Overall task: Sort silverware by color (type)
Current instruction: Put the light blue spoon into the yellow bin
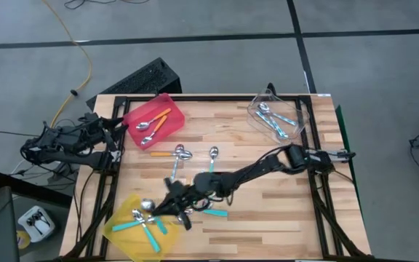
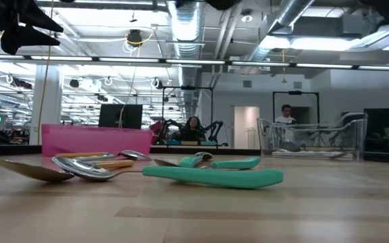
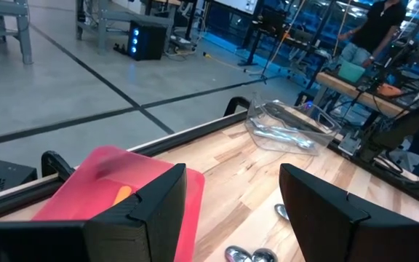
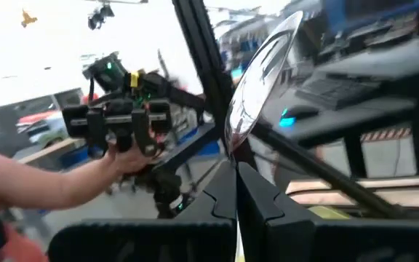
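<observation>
Bins: three; one red bin [image 1: 153, 120], one yellow bin [image 1: 138, 225], one clear bin [image 1: 279, 115]; spoons [image 1: 179, 153]: exact total cannot be told; arms: two; grippers: two.

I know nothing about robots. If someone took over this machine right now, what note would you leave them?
Right gripper: jaws shut on a spoon, reached out near the yellow bin.
Left gripper: jaws open, holding nothing, parked at the table's left edge by the red bin.
Done: orange-handled spoons in the red bin, light blue ones in the clear bin, teal ones in the yellow bin.
Left: the held spoon, whose handle colour I cannot see, plus loose spoons mid-table: one orange, two light blue, at least two teal.
</observation>
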Motion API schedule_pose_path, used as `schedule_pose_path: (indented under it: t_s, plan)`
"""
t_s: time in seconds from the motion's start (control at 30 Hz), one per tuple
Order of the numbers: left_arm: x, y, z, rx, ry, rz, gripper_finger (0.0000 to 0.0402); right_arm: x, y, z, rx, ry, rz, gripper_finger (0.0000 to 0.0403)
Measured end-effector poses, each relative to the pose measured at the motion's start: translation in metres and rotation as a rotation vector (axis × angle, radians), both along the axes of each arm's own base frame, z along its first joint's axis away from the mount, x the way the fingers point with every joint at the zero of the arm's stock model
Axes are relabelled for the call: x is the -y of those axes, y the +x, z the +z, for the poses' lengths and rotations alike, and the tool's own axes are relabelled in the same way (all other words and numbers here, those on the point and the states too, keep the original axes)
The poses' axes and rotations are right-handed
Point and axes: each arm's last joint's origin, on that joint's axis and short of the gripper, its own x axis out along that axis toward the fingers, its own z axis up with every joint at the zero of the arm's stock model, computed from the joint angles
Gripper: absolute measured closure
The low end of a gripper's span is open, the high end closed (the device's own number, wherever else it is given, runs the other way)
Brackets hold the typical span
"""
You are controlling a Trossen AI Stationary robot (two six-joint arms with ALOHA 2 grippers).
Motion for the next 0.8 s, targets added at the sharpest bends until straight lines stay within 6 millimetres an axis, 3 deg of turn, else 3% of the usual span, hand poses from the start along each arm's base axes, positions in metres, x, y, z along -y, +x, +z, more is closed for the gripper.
schedule_pose_path:
  t_s: [0.17, 0.33, 0.47, 0.63, 0.8]
  plan:
    - [0.000, 0.000, 0.000, 0.001, -0.002, 0.000, 0.0196, -0.007, 0.025, 0.002, -0.066, -0.007, 0.060, 0.0384]
    - [0.000, 0.000, 0.000, 0.001, -0.003, -0.001, 0.0196, -0.010, 0.043, -0.011, -0.146, 0.014, 0.152, 0.0384]
    - [0.000, 0.000, 0.000, 0.001, -0.003, -0.002, 0.0196, 0.004, 0.054, -0.016, -0.214, 0.118, 0.198, 0.0384]
    - [0.000, 0.000, 0.000, 0.001, -0.003, -0.002, 0.0196, 0.025, 0.063, -0.036, -0.314, 0.210, 0.175, 0.0384]
    - [0.000, 0.000, 0.000, 0.001, -0.003, -0.002, 0.0196, 0.031, 0.063, -0.030, -0.281, 0.223, 0.183, 0.0384]
